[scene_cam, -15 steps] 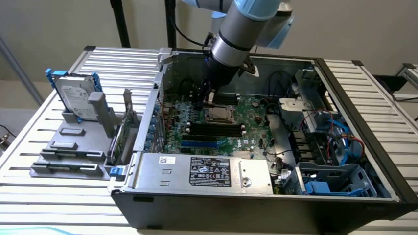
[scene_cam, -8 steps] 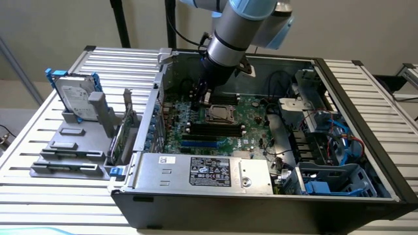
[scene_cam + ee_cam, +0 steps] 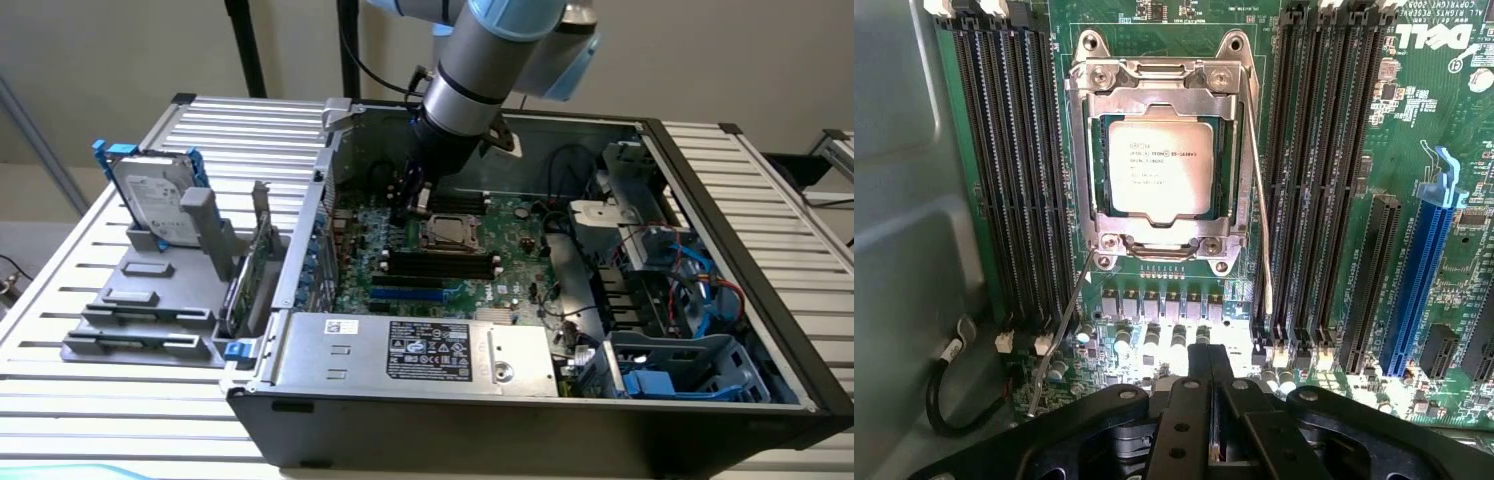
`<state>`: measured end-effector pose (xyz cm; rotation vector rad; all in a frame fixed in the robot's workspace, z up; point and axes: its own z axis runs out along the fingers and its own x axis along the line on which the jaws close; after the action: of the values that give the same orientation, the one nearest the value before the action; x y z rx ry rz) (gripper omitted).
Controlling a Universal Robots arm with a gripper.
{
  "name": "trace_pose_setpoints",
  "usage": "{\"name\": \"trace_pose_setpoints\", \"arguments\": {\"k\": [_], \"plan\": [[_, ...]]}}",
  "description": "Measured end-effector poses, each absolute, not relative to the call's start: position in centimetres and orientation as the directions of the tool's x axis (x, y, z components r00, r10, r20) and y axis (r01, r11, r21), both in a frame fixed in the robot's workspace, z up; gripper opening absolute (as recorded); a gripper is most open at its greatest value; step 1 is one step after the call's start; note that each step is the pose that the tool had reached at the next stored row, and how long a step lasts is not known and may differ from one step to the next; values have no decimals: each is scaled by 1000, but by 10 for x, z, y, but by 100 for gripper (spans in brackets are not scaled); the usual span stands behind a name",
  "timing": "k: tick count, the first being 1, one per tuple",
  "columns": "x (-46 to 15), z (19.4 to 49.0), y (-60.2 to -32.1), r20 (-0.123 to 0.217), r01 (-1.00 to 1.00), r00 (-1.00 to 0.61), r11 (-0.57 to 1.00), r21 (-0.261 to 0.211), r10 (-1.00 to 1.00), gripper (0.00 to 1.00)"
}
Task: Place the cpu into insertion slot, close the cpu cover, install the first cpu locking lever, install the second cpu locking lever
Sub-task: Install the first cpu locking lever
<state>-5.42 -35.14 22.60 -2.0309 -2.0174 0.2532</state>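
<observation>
Arm (image 3: 467,90) slants down, closed gripper (image 3: 1212,372) near the cpu (image 3: 1159,165).

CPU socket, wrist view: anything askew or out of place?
The cpu sits square under the closed cpu cover. One thin locking lever splays diagonally away from the cover instead of lying along it, so it looks unlatched.

The hand (image 3: 1211,365) is cut off at the wrist view's edge. The tiny print on the cpu (image 3: 1159,165) ahead of it seems too small to read.
</observation>
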Motion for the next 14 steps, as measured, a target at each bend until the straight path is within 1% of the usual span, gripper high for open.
{"name": "trace_pose_setpoints", "arguments": {"k": [9, 14], "plan": [[-62, 226, -351, 64, 951, 26, -5, -309, 998, 11], [-66, 227, -351, 73, 951, 48, -23, -309, 996, 11]]}}
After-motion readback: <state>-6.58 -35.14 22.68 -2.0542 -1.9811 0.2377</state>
